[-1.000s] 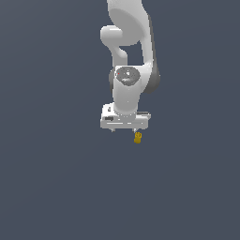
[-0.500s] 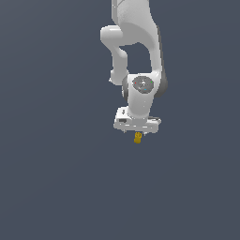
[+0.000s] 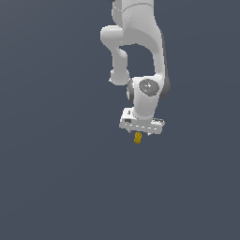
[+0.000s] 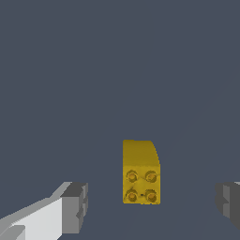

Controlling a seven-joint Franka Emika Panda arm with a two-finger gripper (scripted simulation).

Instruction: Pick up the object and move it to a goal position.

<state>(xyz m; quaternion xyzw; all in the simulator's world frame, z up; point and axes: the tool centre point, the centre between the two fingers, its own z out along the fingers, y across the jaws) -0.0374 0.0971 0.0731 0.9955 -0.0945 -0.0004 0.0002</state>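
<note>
- We see one white robot arm point(image 3: 140, 51) reaching down from the top of the exterior view against a plain dark grey-blue ground point(image 3: 51, 178).
- At its lower end sits our gripper point(image 3: 139, 133), a wide white bar with two short fingers pointing down.
- In the wrist view, our gripper's two fingers stand spread wide. One grey pad point(image 4: 75, 207) is at one side and the other grey pad point(image 4: 228, 202) at the far side, with a broad gap between them.
- The fingers hold nothing. Neither pad touches the block, and we see clear grey ground between each pad and it.
- The block point(image 4: 140, 172) is small and mustard yellow. It lies in the gap between the pads, nearer the first pad than the second.
- It has four round studs at one end, and its other end curves off on one corner.
- In the exterior view the block point(image 3: 137, 138) shows just below the gripper's bar, much smaller than the gripper.
- We cannot tell from the exterior view how high the fingertips sit above the ground.
- Nothing stands between the fingers and the block.
</note>
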